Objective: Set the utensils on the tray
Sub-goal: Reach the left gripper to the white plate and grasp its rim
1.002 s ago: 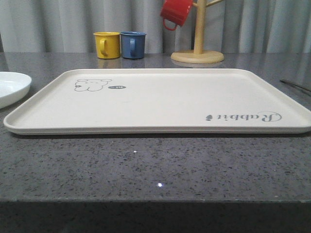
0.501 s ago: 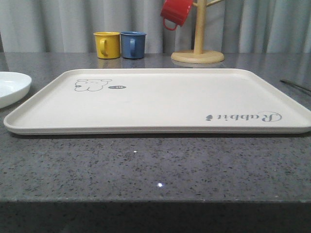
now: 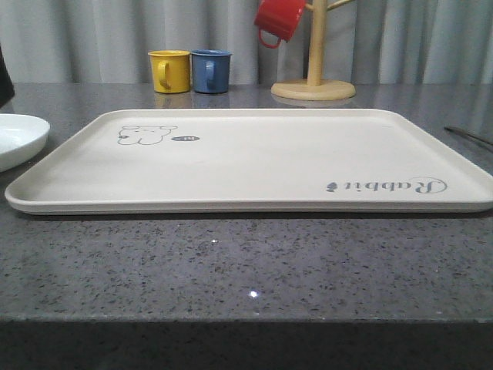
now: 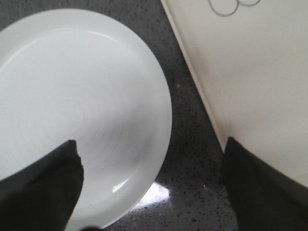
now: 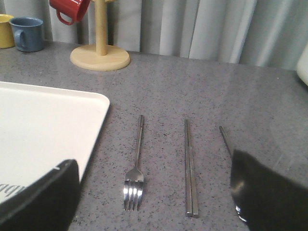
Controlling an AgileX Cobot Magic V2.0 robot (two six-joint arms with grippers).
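Fork (image 5: 135,168) lies on the grey stone counter (image 3: 246,270) just right of the tray (image 3: 254,158), long axis running front to back, tines toward the robot. The metal chopsticks lie parallel beside it, and the spoon (image 5: 226,139) a bit further right, its bowl partly hidden by a finger. Tray's long side runs left–right, "Rabbit" script at the near right corner. Plate (image 4: 72,110) sits on the counter just off the tray's left edge. Left gripper (image 4: 149,192) hangs over the plate rim, fingers spread wide, holding nothing; right gripper (image 5: 154,197) likewise wide open and empty over the fork. Grey curtains behind, with the yellow mug (image 3: 170,71), blue mug (image 3: 210,71) and red mug (image 3: 279,19) on a wooden stand (image 3: 313,81). Versus a second ago, a dark edge now shows at the far left of the front view.
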